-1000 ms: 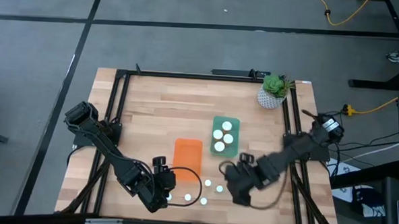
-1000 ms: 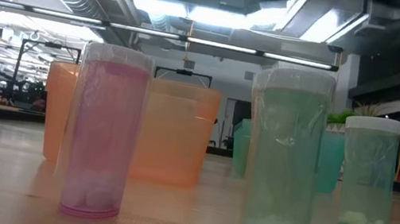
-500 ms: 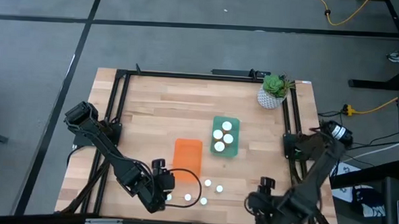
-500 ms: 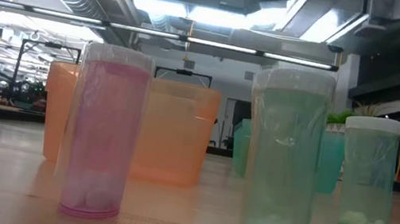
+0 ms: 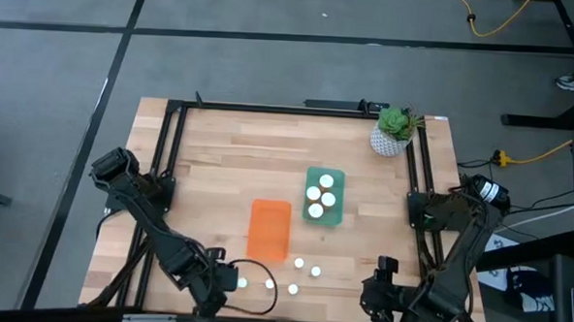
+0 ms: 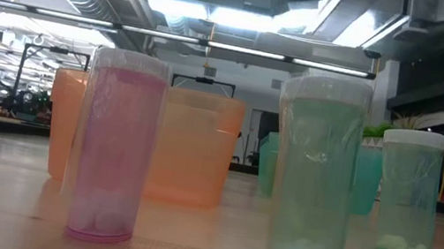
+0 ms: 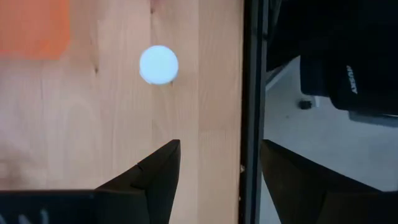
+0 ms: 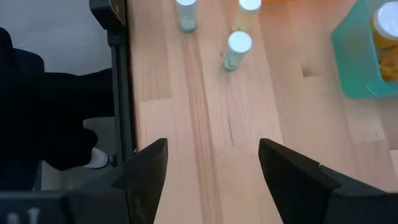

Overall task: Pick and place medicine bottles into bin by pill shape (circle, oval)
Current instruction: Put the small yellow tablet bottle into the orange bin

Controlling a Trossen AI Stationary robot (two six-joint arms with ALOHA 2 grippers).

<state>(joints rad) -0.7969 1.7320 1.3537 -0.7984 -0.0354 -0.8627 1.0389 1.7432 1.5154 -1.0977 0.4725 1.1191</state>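
Arms low at table's near edge, end effectors [image 5: 221, 282] [image 5: 383, 299] open.

text: "HUSKY", sideways | on: dark bin [image 7: 357, 93] beyond table edge

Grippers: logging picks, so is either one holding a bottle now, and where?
Nothing is held. The left gripper and the right gripper are both open and empty, near the table's front edge.

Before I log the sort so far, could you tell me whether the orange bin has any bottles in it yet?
Empty: from above, the orange bin shows only its plain orange floor, while the green bin beside it holds four white-capped bottles.
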